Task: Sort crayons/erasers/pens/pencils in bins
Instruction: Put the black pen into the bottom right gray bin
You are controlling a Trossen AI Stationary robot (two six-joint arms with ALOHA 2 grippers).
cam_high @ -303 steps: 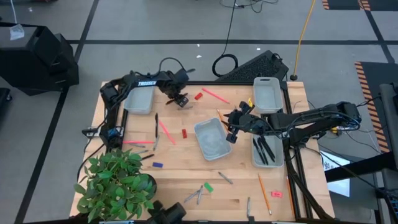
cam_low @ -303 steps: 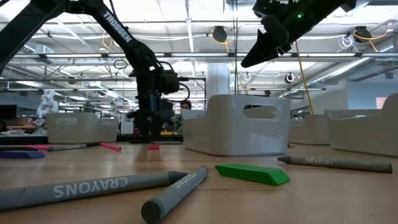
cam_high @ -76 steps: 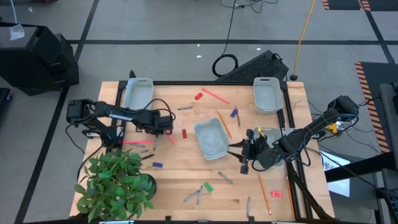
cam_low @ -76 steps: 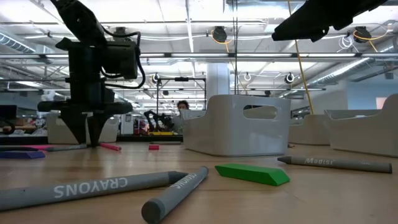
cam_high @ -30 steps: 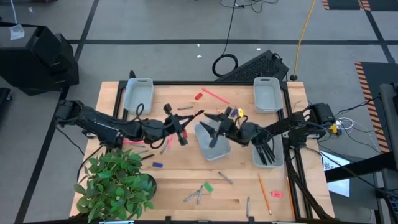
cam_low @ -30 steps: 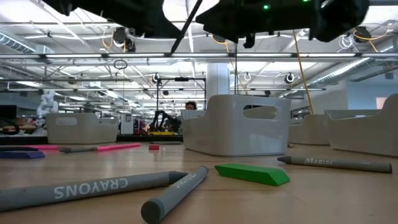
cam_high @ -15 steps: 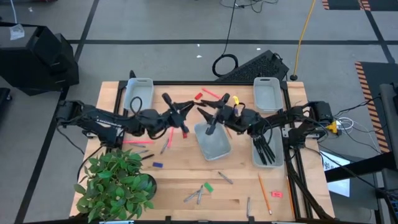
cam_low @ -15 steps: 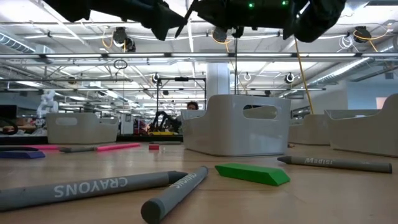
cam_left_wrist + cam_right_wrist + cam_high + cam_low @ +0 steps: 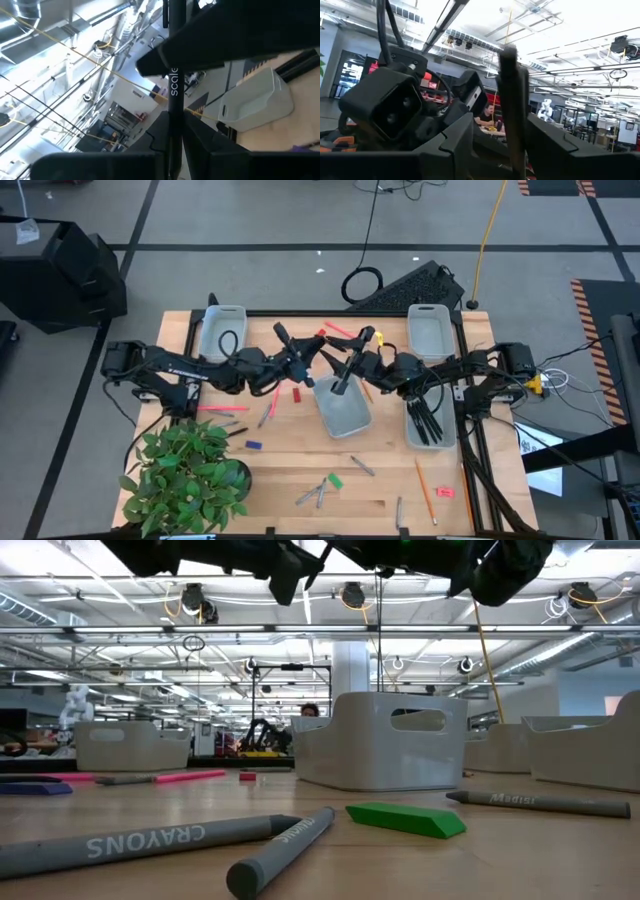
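Both grippers hang high over the table's middle, facing each other. My left gripper (image 9: 297,361) is shut on a black pen (image 9: 292,355). My right gripper (image 9: 352,366) is part open around the same black pen (image 9: 350,364). The middle bin (image 9: 341,408) stands below them. Further black pens lie in the right bin (image 9: 428,420). The far-left bin (image 9: 222,333) and the far-right bin (image 9: 430,330) stand at the far edge. Two grey crayons (image 9: 150,840) and a green eraser (image 9: 405,820) lie near the front edge. My left gripper pinches the pen's shaft (image 9: 173,117) between its two fingers, about midway along it. The fingers come from the table's left and lie across the pen, which is lifted clear. My right gripper holds its two fingers apart around the pen's shaft (image 9: 513,115), not pinching it. They come from the table's right, across the pen, which is lifted clear over the middle bin.
A potted plant (image 9: 185,475) fills the near-left corner. Pink pencils (image 9: 222,409), a red eraser (image 9: 296,393) and a blue eraser (image 9: 253,445) lie left of the middle bin. An orange pencil (image 9: 425,490) lies near the right front.
Both grippers have gone up, the right one also toward the table's far edge, the left one having taken a pen, and now stand closer together. The left gripper has also gone toward the right. In the low view both have risen to the picture's top.
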